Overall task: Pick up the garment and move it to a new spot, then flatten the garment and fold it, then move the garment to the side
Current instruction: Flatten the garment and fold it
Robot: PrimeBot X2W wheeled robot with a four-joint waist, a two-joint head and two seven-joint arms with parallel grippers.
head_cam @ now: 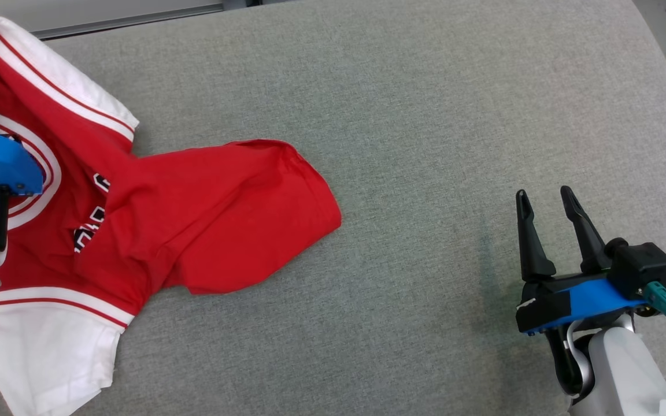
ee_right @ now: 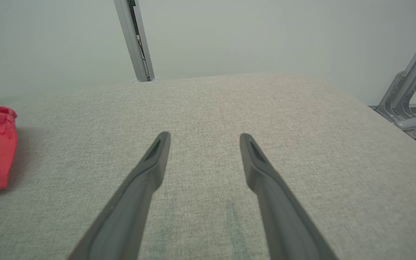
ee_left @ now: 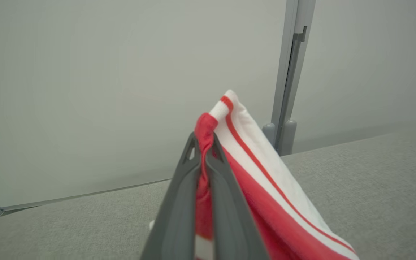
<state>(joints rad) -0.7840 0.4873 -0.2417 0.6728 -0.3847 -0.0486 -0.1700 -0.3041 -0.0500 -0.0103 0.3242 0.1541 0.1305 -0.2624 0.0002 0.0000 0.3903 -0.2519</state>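
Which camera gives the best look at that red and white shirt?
The head view: most of the red and white fabric shirt is visible there. The left wrist view shows a striped fold pinched in the jaws of the left gripper; the right wrist view catches one red corner.

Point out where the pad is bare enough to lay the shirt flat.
Bare: the wide stretch of pad between the shirt and the open right gripper, running to the far edge; also the near strip below the shirt's red end. Crowded: the left side, where the shirt lies bunched, one edge pinched in the left gripper.
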